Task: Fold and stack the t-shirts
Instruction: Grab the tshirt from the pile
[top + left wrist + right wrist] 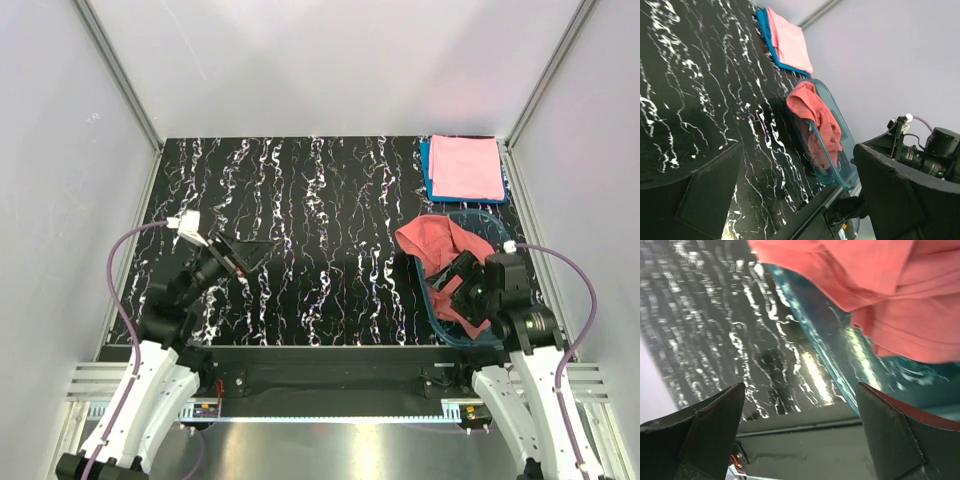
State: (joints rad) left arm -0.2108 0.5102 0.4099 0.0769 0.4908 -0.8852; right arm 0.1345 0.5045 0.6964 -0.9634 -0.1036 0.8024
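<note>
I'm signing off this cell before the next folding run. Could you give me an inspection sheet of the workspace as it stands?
Surface: black tabletop with white veining.
Job's things: salmon t-shirt lies crumpled in the tub and spills over its rim. Pink folded t-shirt is stacked on blue folded t-shirt at the far right corner.
Clutter: nothing seen besides the clear blue tub.
Grippers: left gripper is open and empty, over bare table. Right gripper is open and empty, above the tub.
Cables: purple cables, one looping from each wrist.
Surroundings: white walls and an aluminium frame.
</note>
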